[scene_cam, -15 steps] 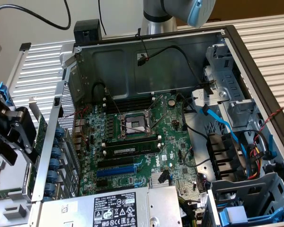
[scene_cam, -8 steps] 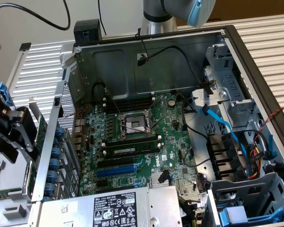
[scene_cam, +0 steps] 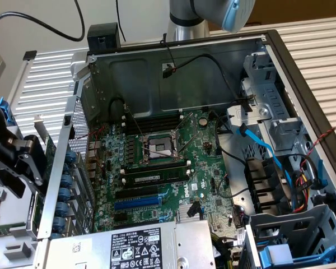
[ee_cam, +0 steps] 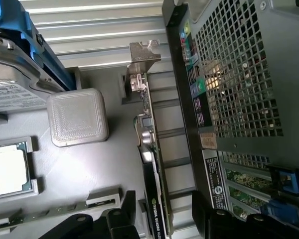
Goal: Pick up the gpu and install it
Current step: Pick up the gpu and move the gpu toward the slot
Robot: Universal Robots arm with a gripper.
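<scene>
The gpu (ee_cam: 150, 149) stands on its edge in a grey holder just outside the computer case. Its silver end bracket (ee_cam: 144, 55) is at the far end, and its black cooler with a green logo is nearest the gripper. My gripper (ee_cam: 162, 221) is open, with one black finger (ee_cam: 114, 219) on each side of the card and not touching it. In the exterior view the gripper (scene_cam: 29, 161) is at the exterior view's left, beside the case's rear wall, with the gpu (scene_cam: 47, 150) just in front of it.
The open case holds the large green motherboard (scene_cam: 157, 162), with a blue expansion slot (scene_cam: 135, 203) near the power supply (scene_cam: 134, 246). The perforated case wall (ee_cam: 239, 74) runs close beside the card. A grey block (ee_cam: 77, 117), a processor (ee_cam: 7, 172) and a drive (ee_cam: 15, 64) lie on the holder.
</scene>
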